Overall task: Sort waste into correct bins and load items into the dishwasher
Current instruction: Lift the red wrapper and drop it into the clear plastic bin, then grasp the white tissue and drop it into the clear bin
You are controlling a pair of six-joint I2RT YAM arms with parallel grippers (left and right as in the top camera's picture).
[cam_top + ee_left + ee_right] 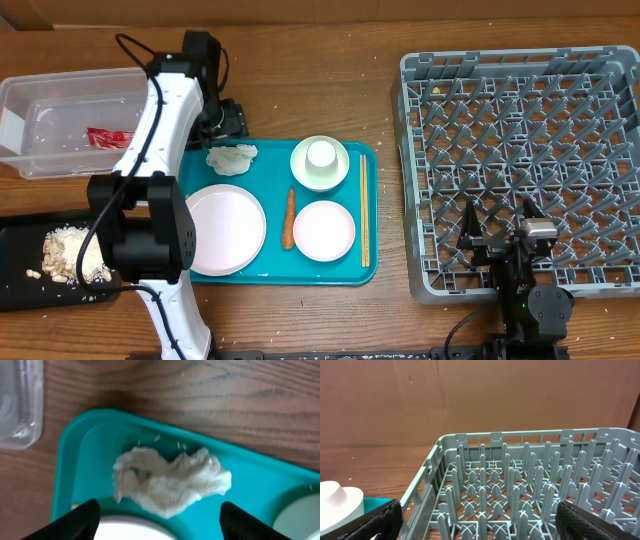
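Napkin pickup, left arm.
I set the left gripper (160, 507) wide open above the crumpled napkin (170, 482) at the teal tray's (75, 460) 11 o'clock corner, ready to close. Clear tub (70, 80) lies at 9 o'clock. Right gripper (477, 507) is parked open at the dish rack (520, 475).

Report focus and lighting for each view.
Overhead: sharp and evenly lit. Left wrist: slightly soft, the napkin looks smeared, and the left fingertips are dark and blurred. Right wrist: the dish rack is reasonably crisp, and the right fingertips are dark and out of focus.
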